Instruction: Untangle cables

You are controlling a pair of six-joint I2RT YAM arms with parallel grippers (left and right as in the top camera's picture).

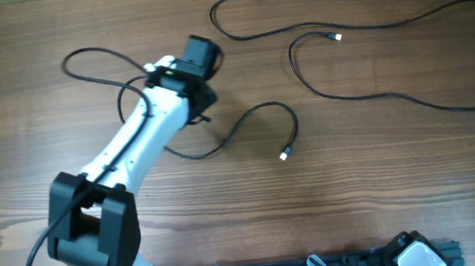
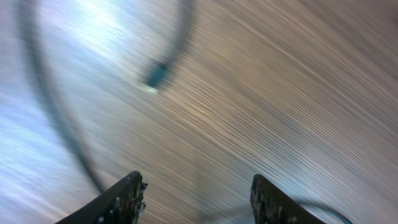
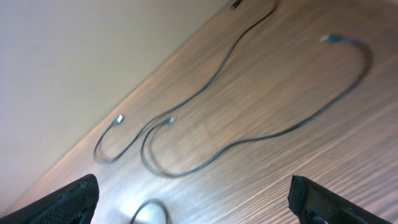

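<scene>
Overhead, we see the three cables (image 1: 374, 96) lying on the table (image 1: 402, 204), one looping under the left arm (image 1: 141, 133); the wrist views show us the left claw (image 2: 198, 186) part open and right claw (image 3: 193, 199) spread.

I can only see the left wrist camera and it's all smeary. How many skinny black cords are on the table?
Observer: Three thin black cables with small plugs lie on the brown wooden table.
Operator: Are they all knotted together?
Observer: No. From overhead, none crosses another. The left cable passes under the white left arm. The top cable and the right-side cable lie apart from it.
Operator: Where's my other hand?
Observer: The right hand is raised high above the table, wide open, holding nothing.
</scene>
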